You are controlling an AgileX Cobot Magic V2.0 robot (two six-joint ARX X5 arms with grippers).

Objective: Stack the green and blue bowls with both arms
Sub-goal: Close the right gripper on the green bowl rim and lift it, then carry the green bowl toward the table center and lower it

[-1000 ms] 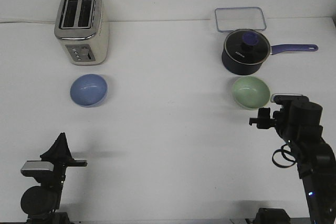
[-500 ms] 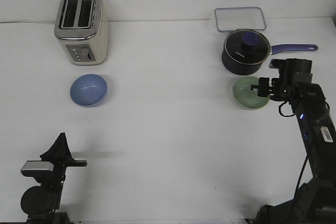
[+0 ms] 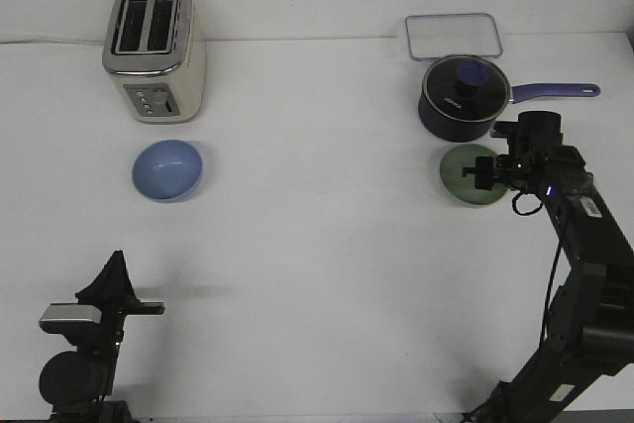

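The pale green bowl sits on the white table just in front of the saucepan. My right gripper hangs over the bowl's right rim, pointing down into it. Its wrist hides the fingers, which are open, so I cannot tell whether they touch the bowl. The pale blue bowl sits open side up at the left, in front of the toaster, with nothing near it. My left gripper is folded back near the table's front left edge, far from the blue bowl. Its fingers are together in a point and hold nothing.
A cream toaster stands at the back left. A dark navy saucepan with a purple handle stands right behind the green bowl. A clear rectangular lid or tray lies behind the pan.
My right arm has stretched forward from the front right and swung left, so its gripper is now over the green bowl's right rim. The left arm and both bowls have not moved.
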